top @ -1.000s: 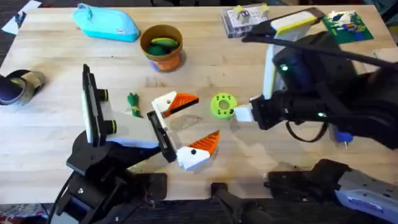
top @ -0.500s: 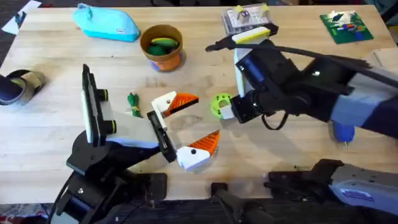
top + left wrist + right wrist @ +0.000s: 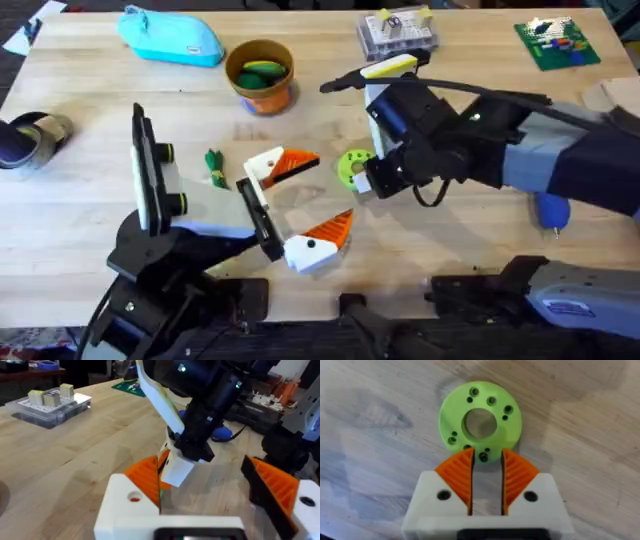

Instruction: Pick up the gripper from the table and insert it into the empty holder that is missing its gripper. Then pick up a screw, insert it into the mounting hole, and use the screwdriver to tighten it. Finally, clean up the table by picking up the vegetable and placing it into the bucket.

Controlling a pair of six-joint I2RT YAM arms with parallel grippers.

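- Pale wood table (image 3: 90, 130) carried a teal pouch (image 3: 172, 37), a clear parts box (image 3: 398, 32) and a green circuit board (image 3: 556, 42).
- Right gripper (image 3: 486, 462) stood at the lime-green disc (image 3: 480, 422), its ribbed orange pads a narrow gap apart, pinching nothing.
- Left gripper (image 3: 207, 480) was spread wide.
- Left gripper (image 3: 277, 165) hung beside the holder (image 3: 259, 217); vegetable (image 3: 214, 167) lay nearby, bucket (image 3: 261, 75) farther back.
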